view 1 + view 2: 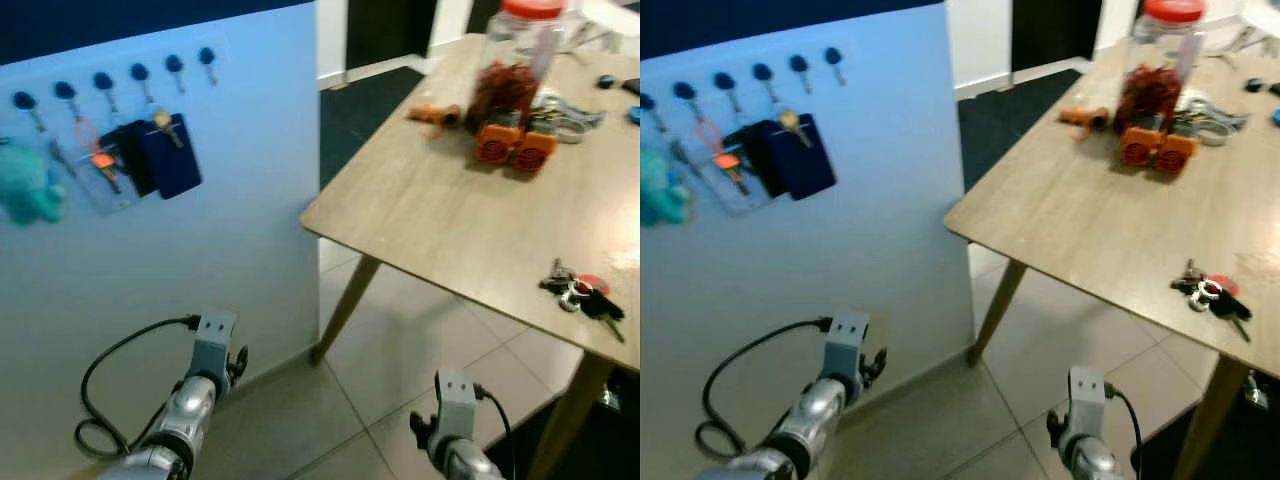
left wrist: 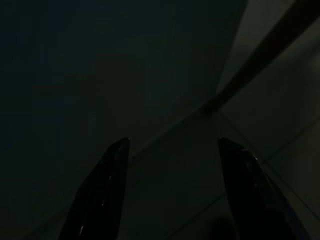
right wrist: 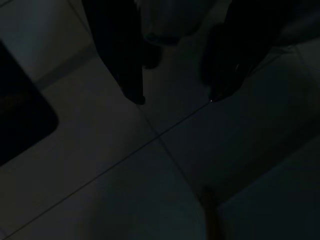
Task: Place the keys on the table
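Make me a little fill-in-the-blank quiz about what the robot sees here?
1. The keys lie on the wooden ____.
2. The jar on the table has a ____ lid.
3. Near the jar stand two ____ blocks.
4. Both grippers hang low above the tiled ____.

Missing words: table; red; orange; floor

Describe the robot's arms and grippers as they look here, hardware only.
Both arms are silver metallic tubes ending in a grey box-shaped wrist module. A black cable loops out from the left arm to its module; a shorter black cable runs off the right arm. The left gripper and right gripper each have two long, glossy black fingers.
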Tool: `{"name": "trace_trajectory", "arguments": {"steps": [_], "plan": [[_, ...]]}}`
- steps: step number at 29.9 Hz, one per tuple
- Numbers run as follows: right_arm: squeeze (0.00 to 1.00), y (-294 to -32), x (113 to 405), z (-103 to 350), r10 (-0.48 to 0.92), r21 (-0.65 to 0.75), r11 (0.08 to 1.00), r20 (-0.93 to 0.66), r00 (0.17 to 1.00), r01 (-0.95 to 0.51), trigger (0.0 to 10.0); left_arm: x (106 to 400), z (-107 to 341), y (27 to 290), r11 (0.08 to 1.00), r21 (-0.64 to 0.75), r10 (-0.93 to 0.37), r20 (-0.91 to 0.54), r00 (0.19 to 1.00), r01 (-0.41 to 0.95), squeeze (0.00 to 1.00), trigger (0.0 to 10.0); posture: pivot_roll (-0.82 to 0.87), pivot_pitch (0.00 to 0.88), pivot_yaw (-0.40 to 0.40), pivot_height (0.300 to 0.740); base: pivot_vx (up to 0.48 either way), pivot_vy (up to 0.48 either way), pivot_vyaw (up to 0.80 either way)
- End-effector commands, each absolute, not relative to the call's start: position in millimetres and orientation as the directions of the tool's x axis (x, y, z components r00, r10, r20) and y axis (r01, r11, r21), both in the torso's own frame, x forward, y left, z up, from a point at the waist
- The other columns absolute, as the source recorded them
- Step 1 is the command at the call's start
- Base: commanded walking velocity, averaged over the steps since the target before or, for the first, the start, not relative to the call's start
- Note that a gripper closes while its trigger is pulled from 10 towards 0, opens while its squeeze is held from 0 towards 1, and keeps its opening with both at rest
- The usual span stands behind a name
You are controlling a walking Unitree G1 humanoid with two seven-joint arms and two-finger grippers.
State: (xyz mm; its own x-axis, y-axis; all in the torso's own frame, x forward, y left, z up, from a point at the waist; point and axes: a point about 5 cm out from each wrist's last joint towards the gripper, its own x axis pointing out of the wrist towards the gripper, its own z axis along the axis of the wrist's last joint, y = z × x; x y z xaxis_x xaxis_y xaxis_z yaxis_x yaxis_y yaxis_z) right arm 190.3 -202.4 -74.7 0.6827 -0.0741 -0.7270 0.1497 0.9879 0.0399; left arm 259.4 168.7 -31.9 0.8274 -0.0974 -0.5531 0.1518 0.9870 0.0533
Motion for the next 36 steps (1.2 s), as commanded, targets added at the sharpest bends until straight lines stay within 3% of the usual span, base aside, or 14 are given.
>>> {"name": "trace_trajectory", "arguments": {"steps": [1,28,36], "plan": [[0.0,-198.1,191.9,-74.6,-0.064,0.045,0.989,-0.725,0.685,0.141,10.0,256.2,-34.7,175.0,0.987,0.073,-0.074,-0.577,0.813,0.142,0.0,10.0,0.0,0.019,0.032,0.74,0.0,0.0,0.8],[0.0,-197.5,196.2,-72.5,-0.062,0.035,0.992,-0.721,0.691,0.125,10.0,256.5,-34.5,171.7,0.982,0.095,-0.08,-0.571,0.817,0.163,0.0,10.0,0.01,0.038,0.02,0.74,0.0,0.0,0.8],[0.0,-201.6,192.7,-72.7,-0.074,0.015,0.993,-0.708,0.702,0.119,10.0,254.3,-36.1,167.1,0.982,0.079,-0.096,-0.569,0.816,0.171,0.0,10.0,0.0,0.039,-0.003,0.74,0.0,0.0,0.06]]}}
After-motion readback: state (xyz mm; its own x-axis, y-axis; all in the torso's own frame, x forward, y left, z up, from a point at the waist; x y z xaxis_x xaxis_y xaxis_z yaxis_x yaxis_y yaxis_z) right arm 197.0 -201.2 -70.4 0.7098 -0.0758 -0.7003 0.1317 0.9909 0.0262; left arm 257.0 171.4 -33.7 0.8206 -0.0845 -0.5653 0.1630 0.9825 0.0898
